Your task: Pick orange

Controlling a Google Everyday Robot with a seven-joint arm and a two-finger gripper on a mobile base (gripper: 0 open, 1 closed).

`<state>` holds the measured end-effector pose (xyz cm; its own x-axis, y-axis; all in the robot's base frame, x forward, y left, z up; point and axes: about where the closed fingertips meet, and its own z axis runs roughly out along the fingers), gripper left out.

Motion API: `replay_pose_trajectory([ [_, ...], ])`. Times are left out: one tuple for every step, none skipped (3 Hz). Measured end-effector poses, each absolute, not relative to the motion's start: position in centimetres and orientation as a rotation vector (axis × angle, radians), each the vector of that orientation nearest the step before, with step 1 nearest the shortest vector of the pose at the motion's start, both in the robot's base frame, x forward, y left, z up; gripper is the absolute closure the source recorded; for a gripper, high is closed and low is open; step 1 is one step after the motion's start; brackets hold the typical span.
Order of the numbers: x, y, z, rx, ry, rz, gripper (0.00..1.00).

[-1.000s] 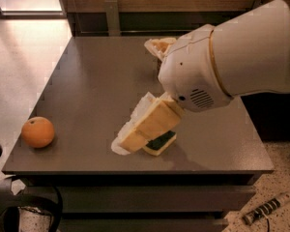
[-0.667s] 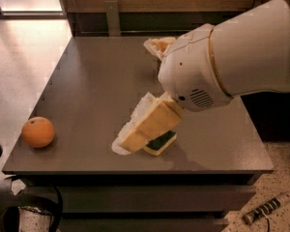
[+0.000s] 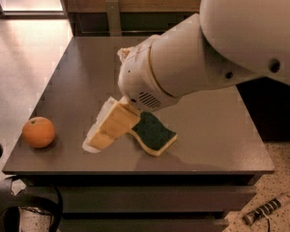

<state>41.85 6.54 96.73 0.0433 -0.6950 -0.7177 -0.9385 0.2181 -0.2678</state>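
Note:
The orange (image 3: 38,132) is round, with a small dark stem spot on top. It rests on the dark grey table (image 3: 82,71) close to the front left corner. My gripper (image 3: 106,132) is a cream and tan piece at the end of the big white arm (image 3: 183,66). It points down and to the left, well above the table's middle. It is to the right of the orange, with a gap of bare table between them. It holds nothing that I can see.
A green-topped yellow sponge (image 3: 154,135) lies on the table just right of the gripper. A pale part of my gripper shows behind the arm, mostly hidden. The table's front edge is well in front of and below the gripper. Black cables (image 3: 19,209) hang at the lower left.
The arm has swung left and now fills more of the view. The gripper is nearer the orange. The sponge lies more in the open. The orange has not moved.

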Motion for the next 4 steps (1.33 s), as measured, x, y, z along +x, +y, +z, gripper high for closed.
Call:
replay_pose_trajectory([
  [44.2, 10.4, 92.7, -1.550, 1.720, 0.429, 0.00],
  [45.0, 13.7, 88.8, -1.533, 1.716, 0.522, 0.00],
  [44.5, 16.6, 86.4, -1.486, 1.682, 0.678, 0.00],
  [43.5, 18.5, 85.9, -1.426, 1.632, 0.833, 0.00],
])
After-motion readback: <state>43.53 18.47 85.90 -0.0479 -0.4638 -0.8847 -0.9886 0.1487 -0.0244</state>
